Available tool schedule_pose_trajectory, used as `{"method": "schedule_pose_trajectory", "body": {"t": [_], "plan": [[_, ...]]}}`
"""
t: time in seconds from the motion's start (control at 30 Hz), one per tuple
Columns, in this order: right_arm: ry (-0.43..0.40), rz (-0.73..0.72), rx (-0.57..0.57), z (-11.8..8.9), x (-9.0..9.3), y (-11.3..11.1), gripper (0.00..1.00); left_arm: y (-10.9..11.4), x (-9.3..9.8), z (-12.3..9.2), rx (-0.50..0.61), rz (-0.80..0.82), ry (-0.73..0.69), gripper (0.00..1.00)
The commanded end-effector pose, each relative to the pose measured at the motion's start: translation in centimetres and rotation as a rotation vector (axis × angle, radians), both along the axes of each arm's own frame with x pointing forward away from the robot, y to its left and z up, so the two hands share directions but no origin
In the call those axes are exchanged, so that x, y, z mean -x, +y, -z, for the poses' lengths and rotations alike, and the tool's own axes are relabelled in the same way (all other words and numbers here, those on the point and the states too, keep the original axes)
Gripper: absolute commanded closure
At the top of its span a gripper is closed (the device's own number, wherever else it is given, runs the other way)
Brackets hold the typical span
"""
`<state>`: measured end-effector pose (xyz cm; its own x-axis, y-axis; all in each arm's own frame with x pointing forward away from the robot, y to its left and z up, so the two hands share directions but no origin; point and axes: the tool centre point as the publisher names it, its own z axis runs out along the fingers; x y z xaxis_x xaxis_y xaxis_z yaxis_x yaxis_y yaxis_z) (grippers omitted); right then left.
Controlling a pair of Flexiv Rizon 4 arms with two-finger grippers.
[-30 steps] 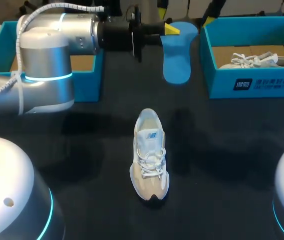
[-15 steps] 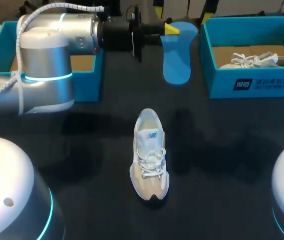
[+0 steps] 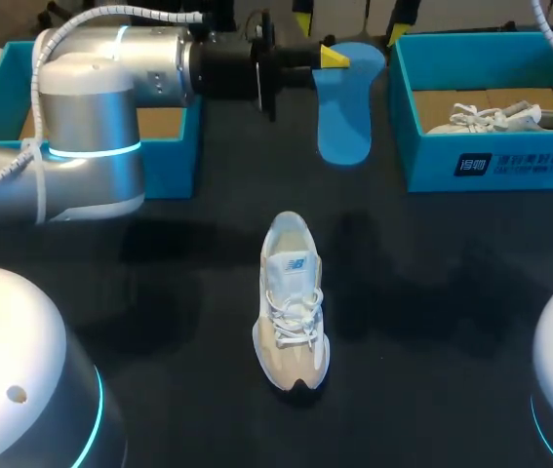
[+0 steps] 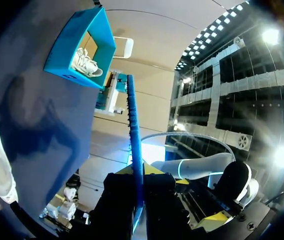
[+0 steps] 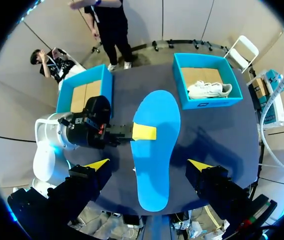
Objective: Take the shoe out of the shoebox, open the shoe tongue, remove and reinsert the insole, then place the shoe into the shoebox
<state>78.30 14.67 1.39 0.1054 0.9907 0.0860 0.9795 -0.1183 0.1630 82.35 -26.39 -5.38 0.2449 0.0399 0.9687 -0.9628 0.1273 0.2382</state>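
The left gripper (image 4: 140, 171) is clamped on the blue insole (image 3: 344, 102). Its yellow-tipped fingers (image 4: 154, 170) press from both sides on one long edge near the broader end. The insole is a thin, flat, foot-shaped sheet with a smooth matte face. From the left wrist it shows edge-on as a narrow blue strip running straight out from between the fingers. It is held over the far part of the dark table (image 3: 452, 292), between the two shoeboxes.

The right gripper (image 5: 149, 165) hangs above the insole with its fingers spread wide. Its two yellow tips sit to either side of the blue sheet in its own view and touch nothing.

The shoe (image 3: 293, 302) stands upright on its sole in the middle of the table, toe toward the near edge. It is pale, white and beige, with a soft woven-looking upper, white laces crossed over the tongue and a dark tip at the toe.

The right shoebox (image 3: 491, 161) is an open rectangular box with teal walls and a brown cardboard floor. A second white shoe (image 3: 505, 117) lies on its side in it. The left shoebox (image 5: 84, 92), of the same teal card, sits partly behind the left arm (image 3: 91, 107), whose casing is smooth, rounded grey metal.
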Motion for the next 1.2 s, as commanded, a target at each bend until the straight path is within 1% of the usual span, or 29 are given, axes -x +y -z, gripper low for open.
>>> {"method": "schedule_pose_trajectory", "body": {"t": [0.03,0.13,0.2,0.37,0.63,0.73,0.83,0.87,0.9,1.1,1.2], "plan": [[0.001,0.001,-0.002,0.0,-0.1,-0.1,0.00,0.0,0.1,0.0,-0.002,0.000,-0.001,1.00],[-0.010,0.007,-0.060,-0.3,0.3,-1.0,0.00,0.0,0.1,0.0,-0.002,0.000,-0.001,1.00],[-0.016,0.016,-0.072,-0.5,0.5,-1.7,0.00,0.0,0.1,0.0,-0.002,0.000,-0.001,1.00],[-0.031,0.014,-0.210,-0.9,0.9,-3.5,0.00,0.0,0.1,0.0,-0.002,0.000,-0.001,1.00],[-0.024,0.000,-0.292,-1.1,1.4,-5.4,0.00,0.0,0.1,0.0,-0.002,0.000,-0.001,1.00],[-0.048,0.002,-0.367,-1.1,1.7,-6.0,0.00,0.0,0.1,0.0,-0.002,0.000,-0.001,1.00],[-0.081,-0.001,-0.484,-1.1,2.0,-6.4,0.00,0.0,0.1,0.0,-0.002,0.000,-0.001,1.00],[-0.100,-0.004,-0.557,-1.0,2.0,-6.6,0.00,0.0,0.1,0.0,-0.002,0.000,-0.001,1.00],[-0.110,-0.008,-0.589,-1.0,2.1,-6.7,0.00,0.0,0.1,0.0,-0.002,0.000,-0.001,1.00],[-0.120,-0.018,-0.715,-0.5,2.3,-7.5,0.00,0.0,0.1,0.0,-0.002,0.000,-0.001,1.00],[-0.119,-0.024,-0.758,-0.2,2.4,-7.7,0.00,0.0,0.1,0.0,-0.002,0.000,-0.001,1.00]]}}
